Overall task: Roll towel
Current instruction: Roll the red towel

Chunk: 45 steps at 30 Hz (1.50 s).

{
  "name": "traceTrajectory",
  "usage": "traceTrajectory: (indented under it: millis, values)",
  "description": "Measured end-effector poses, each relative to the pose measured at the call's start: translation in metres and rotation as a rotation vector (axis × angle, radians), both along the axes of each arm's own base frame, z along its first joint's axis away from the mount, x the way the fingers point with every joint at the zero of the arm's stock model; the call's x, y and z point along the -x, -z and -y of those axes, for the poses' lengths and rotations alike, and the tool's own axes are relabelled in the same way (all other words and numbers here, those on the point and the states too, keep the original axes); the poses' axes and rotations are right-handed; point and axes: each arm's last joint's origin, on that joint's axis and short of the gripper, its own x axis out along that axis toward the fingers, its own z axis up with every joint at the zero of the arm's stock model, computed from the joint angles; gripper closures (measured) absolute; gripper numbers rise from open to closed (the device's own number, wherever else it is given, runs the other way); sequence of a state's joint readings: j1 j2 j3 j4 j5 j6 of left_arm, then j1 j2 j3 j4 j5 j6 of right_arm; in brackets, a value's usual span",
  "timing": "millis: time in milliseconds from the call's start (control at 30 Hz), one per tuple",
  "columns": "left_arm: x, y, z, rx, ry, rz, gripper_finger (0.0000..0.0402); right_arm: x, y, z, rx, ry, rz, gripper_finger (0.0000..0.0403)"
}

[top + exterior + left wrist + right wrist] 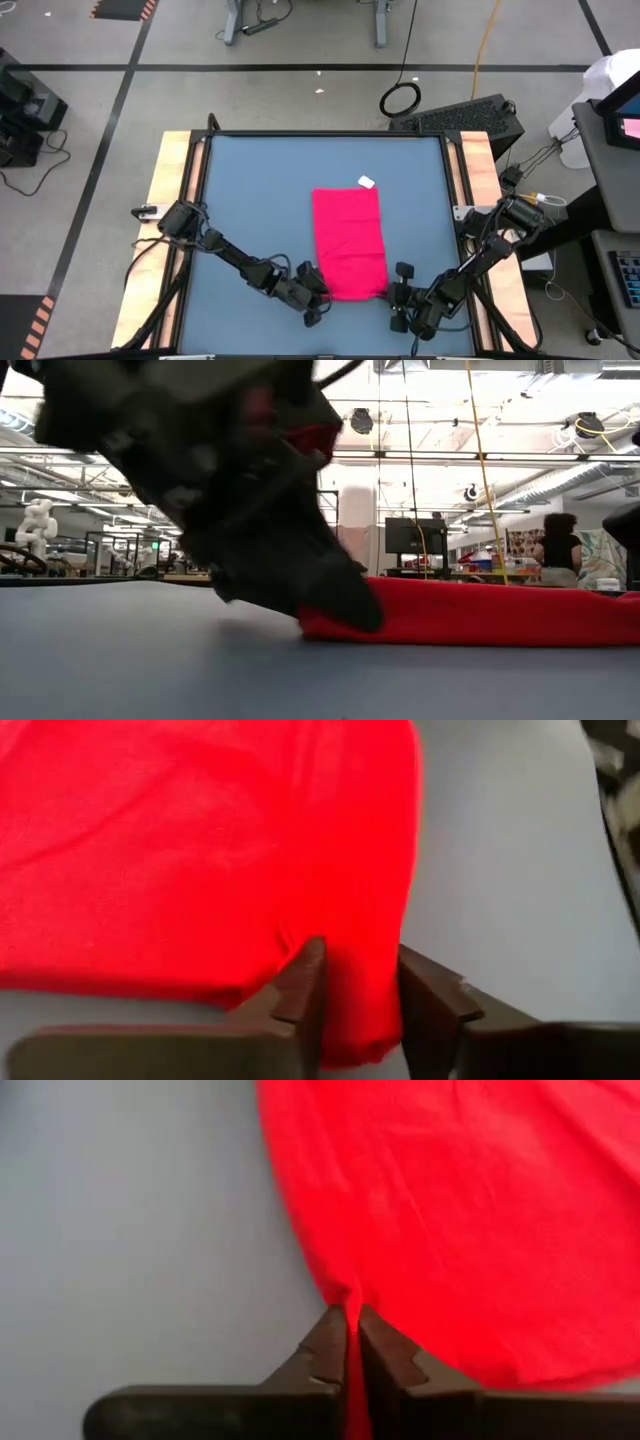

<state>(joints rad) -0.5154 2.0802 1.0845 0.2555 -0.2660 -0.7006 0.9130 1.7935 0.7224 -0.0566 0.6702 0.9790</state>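
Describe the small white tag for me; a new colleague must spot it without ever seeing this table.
Start at the blue tabletop, then find the bright pinkish-red rectangular cloth towel lying near its middle. The small white tag sticks out from the towel's far edge, away from both arms, the only white bit on it.

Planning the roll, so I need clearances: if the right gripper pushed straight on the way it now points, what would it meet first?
The towel itself. The right gripper is shut on the towel's near edge, and the red cloth fills the way ahead. Beyond it probably only bare blue table, though depth is unclear.
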Motion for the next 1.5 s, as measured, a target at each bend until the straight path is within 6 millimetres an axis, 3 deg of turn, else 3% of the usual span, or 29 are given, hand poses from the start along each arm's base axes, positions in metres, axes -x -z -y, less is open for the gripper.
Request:
traceTrajectory:
  millis: [233, 333, 433, 567, 833, 1333, 1500]
  values:
    - [0.008, -0.048, 0.009, -0.137, 0.054, 0.163, 0.0227, -0.009, -0.021, 0.017, -0.101, -0.013, -0.104, 0.0394]
    - [0.007, -0.053, 0.015, -0.205, 0.058, 0.248, 0.0213, -0.017, -0.025, 0.025, -0.123, -0.016, -0.128, 0.0399]
    - [0.005, -0.046, 0.021, -0.231, 0.053, 0.291, 0.0204, -0.025, -0.026, 0.032, -0.161, -0.017, -0.154, 0.04]
    - [0.006, -0.019, 0.025, -0.285, 0.034, 0.246, 0.0202, -0.032, -0.027, 0.038, -0.187, -0.016, -0.154, 0.0398]
    - [0.005, 0.009, 0.03, -0.351, 0.011, 0.243, 0.0202, -0.036, -0.027, 0.04, -0.202, -0.03, -0.155, 0.0397]
    - [-0.001, 0.028, 0.015, -0.329, -0.044, 0.159, 0.0203, -0.036, -0.028, 0.039, -0.193, -0.047, -0.152, 0.0397]
    - [-0.003, 0.029, 0.012, -0.268, -0.037, 0.141, 0.0246, -0.032, -0.029, 0.034, -0.158, -0.074, -0.135, 0.0378]
